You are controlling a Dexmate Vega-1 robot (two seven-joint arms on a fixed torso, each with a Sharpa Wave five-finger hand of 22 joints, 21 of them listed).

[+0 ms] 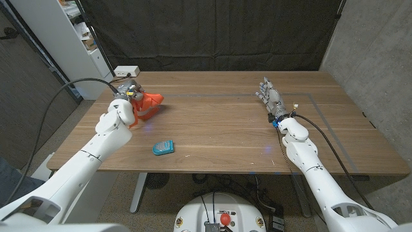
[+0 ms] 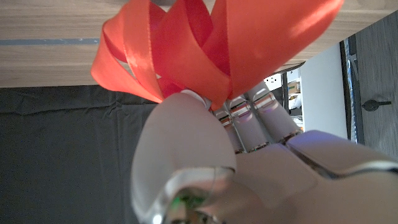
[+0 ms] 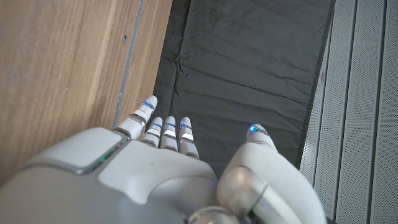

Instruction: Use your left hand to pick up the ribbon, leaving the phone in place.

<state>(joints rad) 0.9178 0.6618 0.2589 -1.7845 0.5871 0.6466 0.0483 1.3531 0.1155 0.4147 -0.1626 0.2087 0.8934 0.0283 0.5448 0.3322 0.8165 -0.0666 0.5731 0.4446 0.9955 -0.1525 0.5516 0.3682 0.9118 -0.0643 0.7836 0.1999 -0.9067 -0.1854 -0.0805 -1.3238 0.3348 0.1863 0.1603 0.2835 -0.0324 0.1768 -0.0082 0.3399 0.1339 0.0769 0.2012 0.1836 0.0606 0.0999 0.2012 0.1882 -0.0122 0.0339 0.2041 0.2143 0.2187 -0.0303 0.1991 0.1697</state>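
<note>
1. The left hand (image 1: 127, 96) has its fingers (image 2: 249, 118) curled around a looped orange satin ribbon (image 1: 149, 102), which spills out past the fingertips.
2. The right hand (image 1: 271, 98) holds nothing, fingers (image 3: 163, 129) straight and slightly apart.

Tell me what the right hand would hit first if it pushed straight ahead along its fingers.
Probably nothing on the wooden table: the right hand points toward the far edge and the black curtain behind. Depth is unclear.

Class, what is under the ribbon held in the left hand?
The left hand holds the ribbon over bare table. The ribbon covers the wood directly below. The phone lies apart, nearer the robot.
</note>
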